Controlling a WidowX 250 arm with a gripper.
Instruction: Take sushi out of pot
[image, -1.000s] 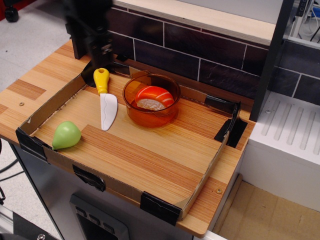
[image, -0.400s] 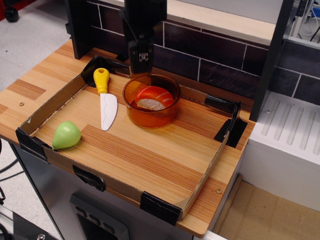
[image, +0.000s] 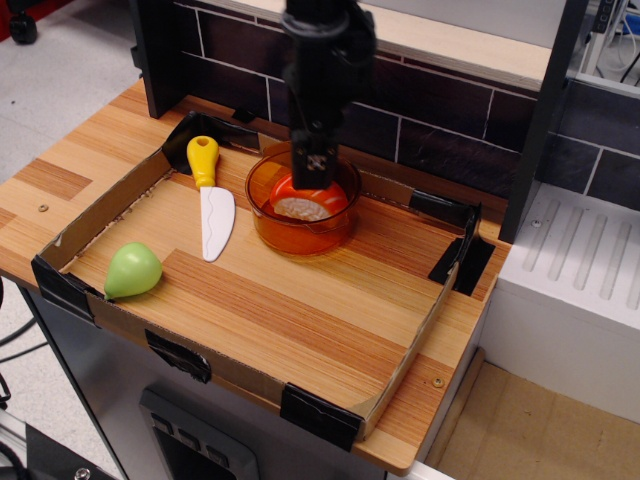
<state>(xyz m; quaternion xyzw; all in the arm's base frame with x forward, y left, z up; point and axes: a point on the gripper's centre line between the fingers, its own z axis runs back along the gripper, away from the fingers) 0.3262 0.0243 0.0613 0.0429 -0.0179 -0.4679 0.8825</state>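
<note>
**Arm now over the pot**

Since a moment ago the gripper has swung from upper left to frame centre, dipping into the pot. The sushi lies inside, ungrasped. Whether the fingers are spread or clenched, I cannot tell. Grasp looks imminent.

The pot is translucent orange-amber plastic with a glossy, smooth wall; the sushi inside has a shiny orange-red top. The knife is smooth plastic with a yellow handle and matt white blade, and the pear is smooth green plastic. The bench is striped wood laminate with a satin finish, bordered by raw brown cardboard held with black tape.
</note>
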